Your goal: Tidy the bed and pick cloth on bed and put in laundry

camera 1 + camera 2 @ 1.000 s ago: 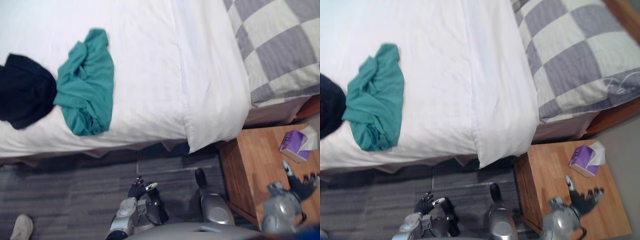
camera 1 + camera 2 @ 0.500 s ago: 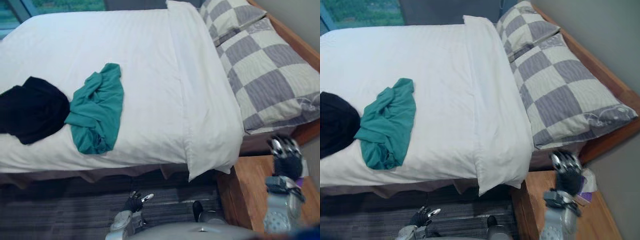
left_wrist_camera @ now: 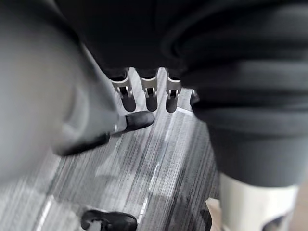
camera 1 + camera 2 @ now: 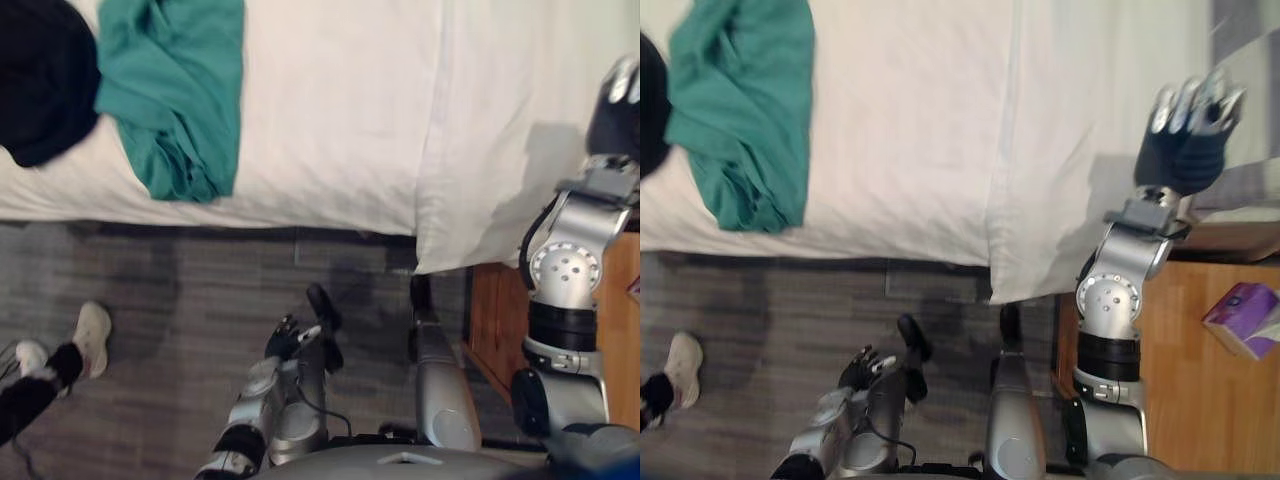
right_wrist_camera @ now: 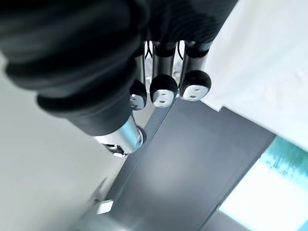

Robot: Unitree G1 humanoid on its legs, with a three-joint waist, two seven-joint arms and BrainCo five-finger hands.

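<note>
The right hand [image 4: 1186,140] is up over the folded white duvet edge [image 4: 1060,150] of the white-sheeted bed [image 4: 910,130], its fingers closed and empty. The crumpled teal cloth [image 4: 740,110] lies on the sheet well off to that hand's left, touching a black garment [image 4: 40,75]. The left hand [image 4: 284,337] hangs low over the grey striped floor [image 4: 180,300], fingers relaxed and holding nothing, with the teal cloth ahead of it and to its left.

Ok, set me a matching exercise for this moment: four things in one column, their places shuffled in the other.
Things:
1 crumpled teal cloth
2 bundled black cloth
3 purple tissue box
4 right hand

Places:
A on the wooden bedside table
B raised above the white bed
C on the bed, cut off by the view's left edge
D on the bed, its lower end at the bed's near edge

Pairs: 1-D, 2-C, 3-A, 4-B
</note>
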